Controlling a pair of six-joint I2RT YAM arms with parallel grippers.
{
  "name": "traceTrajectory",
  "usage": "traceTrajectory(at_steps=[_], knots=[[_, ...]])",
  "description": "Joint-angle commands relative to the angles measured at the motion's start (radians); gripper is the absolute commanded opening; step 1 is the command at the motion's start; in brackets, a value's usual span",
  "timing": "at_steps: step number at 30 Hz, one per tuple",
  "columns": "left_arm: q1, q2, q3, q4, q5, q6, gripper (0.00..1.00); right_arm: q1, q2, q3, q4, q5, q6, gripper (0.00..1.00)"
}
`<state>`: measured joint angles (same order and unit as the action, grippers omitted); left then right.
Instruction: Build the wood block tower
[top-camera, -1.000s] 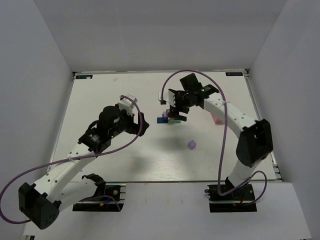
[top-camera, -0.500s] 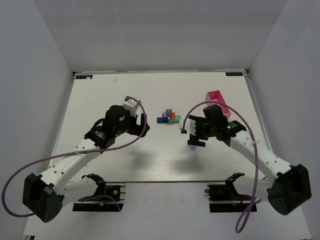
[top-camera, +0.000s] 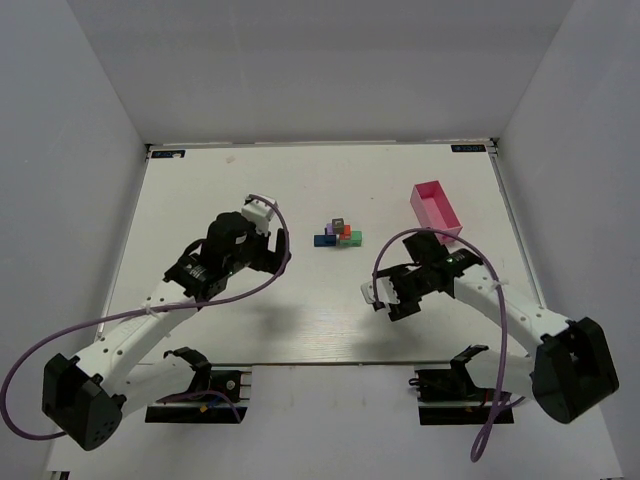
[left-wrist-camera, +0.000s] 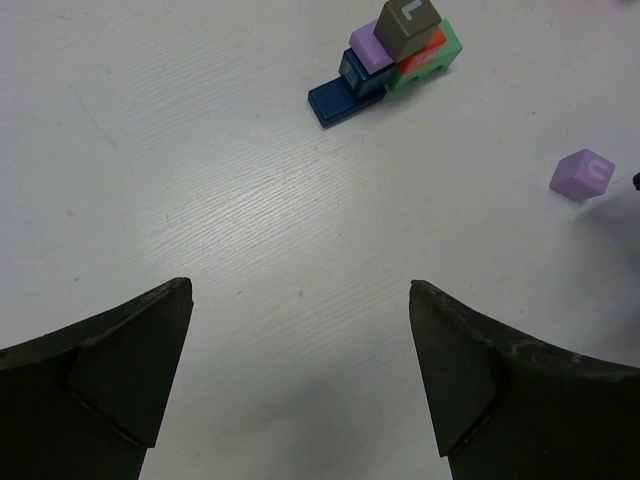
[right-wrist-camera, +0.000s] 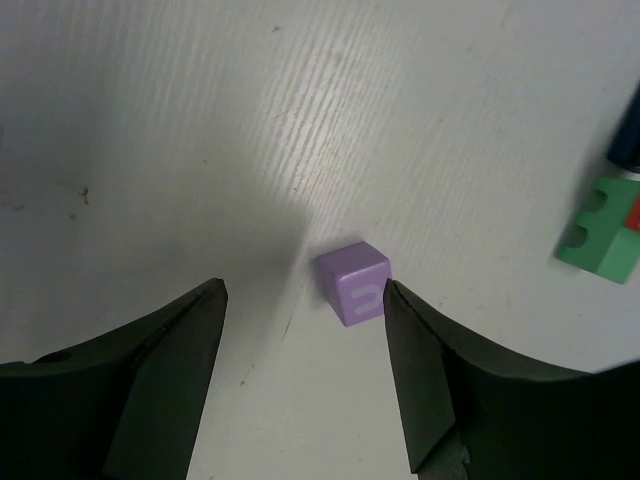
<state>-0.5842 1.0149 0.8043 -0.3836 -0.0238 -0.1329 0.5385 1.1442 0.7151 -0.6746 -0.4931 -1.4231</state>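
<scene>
My right gripper (right-wrist-camera: 305, 290) stands open above a lilac cube (right-wrist-camera: 355, 283), gripping nothing, toward the near edge of the table (top-camera: 200, 190). My left gripper (left-wrist-camera: 300, 287) gapes wide, empty. The block stack (top-camera: 338, 234) sits mid-table.

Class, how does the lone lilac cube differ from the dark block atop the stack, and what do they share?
Colour: the lilac cube is pale purple; the dark block is brownish.
Support: the cube lies alone on the table; the dark block sits atop other blocks.
Reach: the cube lies below the right pincer's open fingers; no pincer surrounds the dark block.
Both are small, with a pale mark.
</scene>
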Motion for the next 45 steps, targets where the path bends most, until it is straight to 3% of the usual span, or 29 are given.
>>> traceTrajectory(at_steps=[1, 22, 45], knots=[[0.004, -0.051, -0.016, 0.011, -0.005, 0.022, 1.00, -0.008, 0.058, 0.058, -0.079, -0.004, -0.112, 0.70], [0.004, -0.108, -0.025, 0.011, 0.058, 0.022, 1.00, -0.029, 0.307, 0.184, -0.075, 0.019, -0.181, 0.70], [0.004, -0.118, -0.025, 0.011, 0.067, 0.022, 1.00, -0.067, 0.397, 0.211, -0.019, 0.056, -0.151, 0.63]])
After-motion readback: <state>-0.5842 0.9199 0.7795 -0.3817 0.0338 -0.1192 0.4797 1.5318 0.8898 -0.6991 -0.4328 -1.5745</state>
